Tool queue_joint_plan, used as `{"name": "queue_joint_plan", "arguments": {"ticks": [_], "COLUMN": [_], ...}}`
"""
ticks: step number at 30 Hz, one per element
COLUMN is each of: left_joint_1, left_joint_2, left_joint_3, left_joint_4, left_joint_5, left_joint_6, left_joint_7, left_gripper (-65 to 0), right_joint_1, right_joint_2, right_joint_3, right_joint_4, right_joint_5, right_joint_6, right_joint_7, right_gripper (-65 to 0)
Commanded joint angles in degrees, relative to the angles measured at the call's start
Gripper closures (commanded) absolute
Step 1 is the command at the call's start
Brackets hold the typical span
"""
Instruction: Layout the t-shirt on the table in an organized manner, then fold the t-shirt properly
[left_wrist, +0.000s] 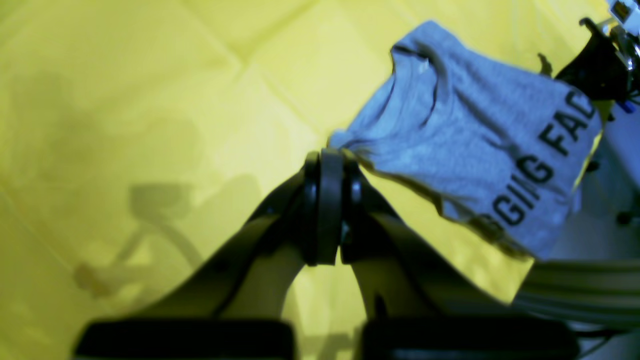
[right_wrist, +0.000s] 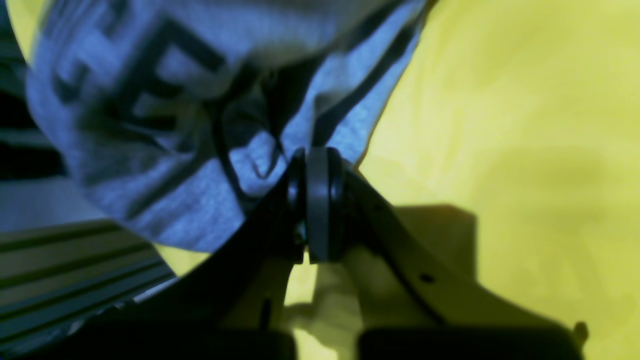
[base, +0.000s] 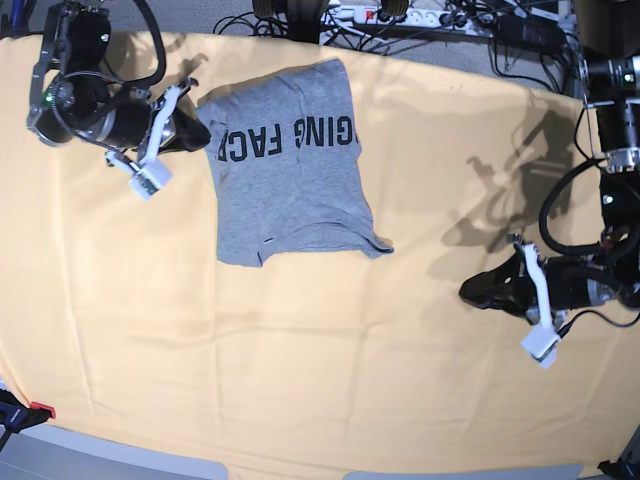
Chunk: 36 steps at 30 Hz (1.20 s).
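Because the shirt (base: 290, 180) is soft, limp and light, grip 2 corners; right gripper (base: 200, 130) pinches its edge, left gripper (base: 470, 291) is pressed together, empty.

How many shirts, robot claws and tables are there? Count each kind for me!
T-shirt: 1
Claws: 2, left claw and right claw
Table: 1
Total: 4
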Motion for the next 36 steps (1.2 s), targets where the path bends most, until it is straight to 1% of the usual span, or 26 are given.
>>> {"name": "queue_joint_plan", "arguments": {"ticks": [1,3,5,8,10,15,17,20,22,25,30,32,34,35,36], "left_joint_1": [-0.52,1.16,2.75,4.63,5.84,7.65,8.41,8.83,8.81,8.81,8.81,8.83,8.81,8.83,8.83], "left_joint_2": [-0.87,-0.85,-0.85,-0.94,-1.05,-1.01,-1.01,-0.98,-1.01,-1.01,-0.98,-0.98,-1.01,-1.01,-0.98], "left_joint_3": [-1.79,-4.48,-7.26,-10.62,-11.78,-11.96,-11.96,-11.96,-11.96,-11.96,-11.96,-11.96,-11.96,-11.96,-11.96], "left_joint_4": [0.81,0.81,0.81,0.81,0.81,0.81,0.81,0.81,0.81,0.81,0.81,0.81,0.81,0.81,0.81], "left_joint_5": [-1.4,-2.32,-4.52,-8.61,-9.97,-10.08,-10.23,-10.23,-10.41,-10.41,-10.41,-10.41,-10.41,-10.41,-10.41], "left_joint_6": [-0.17,-0.26,-1.14,-1.66,-1.7,-1.88,-1.88,-1.86,-1.88,-1.86,-1.88,-1.88,-1.88,-1.88,-1.88], "left_joint_7": [-1.03,-1.03,-1.03,-1.03,-1.03,-1.03,-1.03,-1.03,-1.03,-1.03,-1.03,-1.03,-1.03,-1.03,-1.03], "left_gripper": [0.0,0.0,0.0,0.0,0.0,0.0,0.0,0.0,0.0,0.0,0.0,0.0,0.0,0.0,0.0], "right_joint_1": [0.44,0.44,0.42,-0.52,-1.88,-5.07,-6.6,-8.92,-10.82,-14.01,-17.66,-18.12,-18.1,-18.1,-18.1], "right_joint_2": [0.66,0.66,0.66,0.92,0.98,0.98,0.98,0.98,0.98,0.98,0.96,0.96,0.96,0.96,0.96], "right_joint_3": [-0.7,-2.27,-2.69,-1.97,-1.03,0.09,0.09,0.09,0.09,0.09,0.37,1.79,4.55,6.4,8.33], "right_joint_4": [0.66,0.66,0.66,0.66,0.72,1.16,2.4,6.12,9.4,13.92,17.81,17.99,17.99,17.99,17.97], "right_joint_5": [0.94,0.98,1.09,1.2,1.42,4.63,4.59,4.66,4.66,3.98,3.96,3.72,0.98,-0.87,-2.14], "right_joint_6": [-0.46,-0.96,-1.55,-2.21,-2.23,-3.61,-3.89,-3.82,-2.93,-1.66,-1.7,-1.7,-2.19,-2.56,-3.13], "right_joint_7": [0.7,-1.11,-3.91,-3.91,-3.91,-3.91,-3.91,-3.91,-3.91,-3.91,-3.91,-3.91,-3.91,-2.03,2.69], "right_gripper": [0.0,0.0,0.0,0.0,0.0,0.0,0.0,0.0,0.0,0.0,0.0,0.0,0.0,0.0,0.0]}}
